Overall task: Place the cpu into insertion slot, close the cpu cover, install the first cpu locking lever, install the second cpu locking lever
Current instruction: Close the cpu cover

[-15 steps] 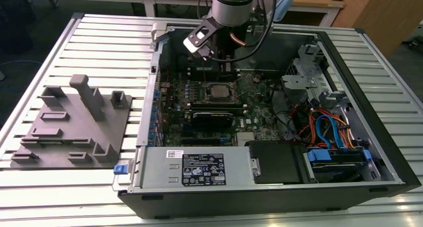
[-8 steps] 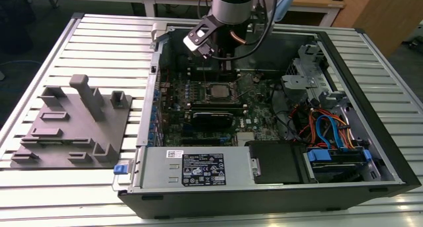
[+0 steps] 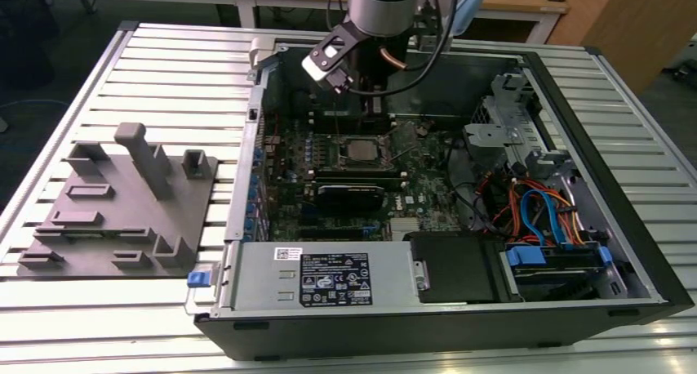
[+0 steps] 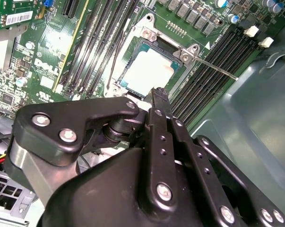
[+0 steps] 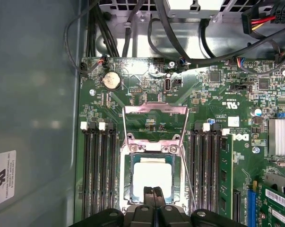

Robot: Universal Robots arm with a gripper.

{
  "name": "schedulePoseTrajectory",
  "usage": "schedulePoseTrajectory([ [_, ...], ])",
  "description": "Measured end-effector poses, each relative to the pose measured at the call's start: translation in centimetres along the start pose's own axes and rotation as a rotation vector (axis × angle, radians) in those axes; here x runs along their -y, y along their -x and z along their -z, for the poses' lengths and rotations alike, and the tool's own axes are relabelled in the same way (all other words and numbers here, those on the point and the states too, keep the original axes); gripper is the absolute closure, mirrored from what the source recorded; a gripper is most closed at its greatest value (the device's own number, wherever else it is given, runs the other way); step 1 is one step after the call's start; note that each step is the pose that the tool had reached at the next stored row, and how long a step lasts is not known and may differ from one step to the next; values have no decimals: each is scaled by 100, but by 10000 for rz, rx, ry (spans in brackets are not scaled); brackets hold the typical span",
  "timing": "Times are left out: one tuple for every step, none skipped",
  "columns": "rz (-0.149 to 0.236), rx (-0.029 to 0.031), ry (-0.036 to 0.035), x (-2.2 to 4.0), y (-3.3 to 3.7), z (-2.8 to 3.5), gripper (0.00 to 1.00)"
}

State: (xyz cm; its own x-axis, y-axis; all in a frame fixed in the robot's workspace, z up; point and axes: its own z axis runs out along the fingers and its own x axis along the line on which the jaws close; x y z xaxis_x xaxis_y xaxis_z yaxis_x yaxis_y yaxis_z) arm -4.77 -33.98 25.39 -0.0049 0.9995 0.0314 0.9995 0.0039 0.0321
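**Cpu seated, cover open**

The cpu (image 5: 152, 176) lies flat in the slot (image 5: 128, 177). The cover (image 5: 155, 109) stands open on the side toward the exterior view's right. The gripper (image 5: 154, 193) hangs over the cpu's edge (jaws closed, holding nothing). Memory slots (image 5: 99, 175) flank the slot closely. A thin lever (image 4: 213, 67) sticks out beside it. The case wall (image 5: 33, 118) is near.

Open cpu cover (image 5: 155, 109) and flanking memory slots (image 5: 100, 172) hem the insertion slot (image 5: 151, 157); above lies free.
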Motion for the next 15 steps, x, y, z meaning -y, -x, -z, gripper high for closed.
schedulePoseTrajectory([
  [0, 0, 0, 0, 0, 3, 89],
  [0, -1, 1, 0, 0, 4, 89],
  [0, 0, 0, 0, 0, 6, 89],
  [0, 1, -1, 0, 0, 8, 89],
  [0, 0, 0, 0, 0, 8, 89],
  [0, 0, 0, 0, 0, 9, 89],
  [0, 1, -1, -1, 0, 16, 89],
  [0, -1, -1, 0, 0, 16, 89],
  [0, 0, 0, -1, 0, 16, 89],
  [1, -1, -1, -2, 0, 16, 89],
  [1, -1, -1, -4, 0, 16, 89],
  [1, 0, -1, -6, 0, 16, 89],
  [0, 1, -2, -8, 0, 16, 89],
  [0, 0, -1, -9, 0, 16, 89],
  [0, -1, -1, -10, 0, 15, 89],
])
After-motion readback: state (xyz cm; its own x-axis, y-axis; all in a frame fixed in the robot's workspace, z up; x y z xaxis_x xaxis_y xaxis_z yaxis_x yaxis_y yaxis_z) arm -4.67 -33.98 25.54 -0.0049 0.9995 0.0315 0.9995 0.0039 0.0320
